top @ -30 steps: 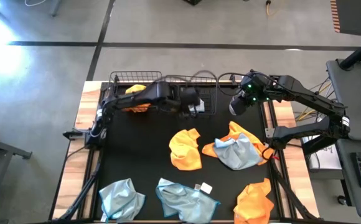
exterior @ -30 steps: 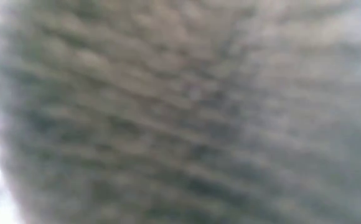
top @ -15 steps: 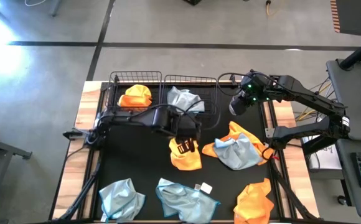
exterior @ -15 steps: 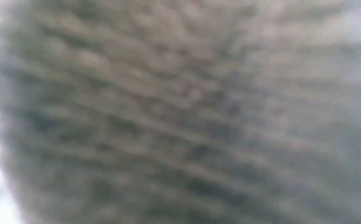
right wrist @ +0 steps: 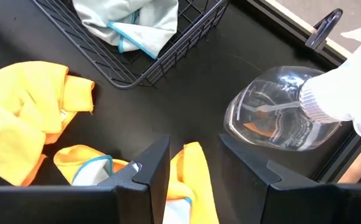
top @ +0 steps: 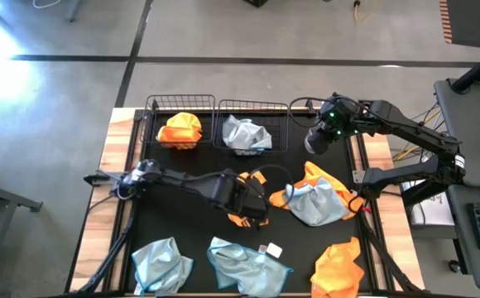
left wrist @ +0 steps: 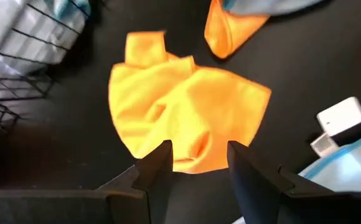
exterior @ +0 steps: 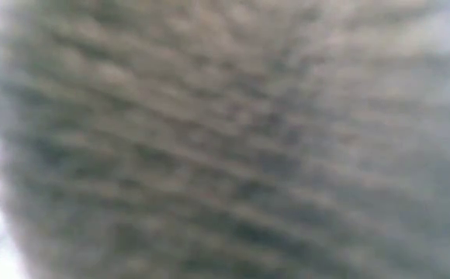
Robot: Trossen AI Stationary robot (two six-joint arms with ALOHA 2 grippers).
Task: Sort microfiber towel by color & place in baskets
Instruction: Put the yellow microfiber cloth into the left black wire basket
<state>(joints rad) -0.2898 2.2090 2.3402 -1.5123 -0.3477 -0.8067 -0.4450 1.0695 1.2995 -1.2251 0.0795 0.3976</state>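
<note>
My left gripper [top: 252,209] [left wrist: 199,152] is open and hangs over the middle of the table. Its fingers are over the near edge of a crumpled orange towel [left wrist: 180,115] [top: 242,217] that lies flat on the black mat. I cannot tell whether they touch it. The left wire basket [top: 154,112] holds an orange towel [top: 180,130]. The right basket [top: 281,112] [right wrist: 137,68] holds a pale blue-grey towel [top: 245,134] [right wrist: 127,18]. My right gripper [top: 316,141] [right wrist: 193,152] is open and waits by the far right corner.
Loose towels lie on the mat: an orange and blue-grey heap [top: 314,197], two blue-grey ones [top: 161,263] [top: 244,263] and an orange one [top: 339,266] near the front edge. A clear spray bottle [right wrist: 280,118] lies under the right gripper. Grey cloth fills the low view.
My left gripper has swung from above the baskets at the far edge toward the near side and come down a little over the orange towel in the middle of the mat. The pale blue-grey towel in the right basket, covered by the arm before, now shows.
</note>
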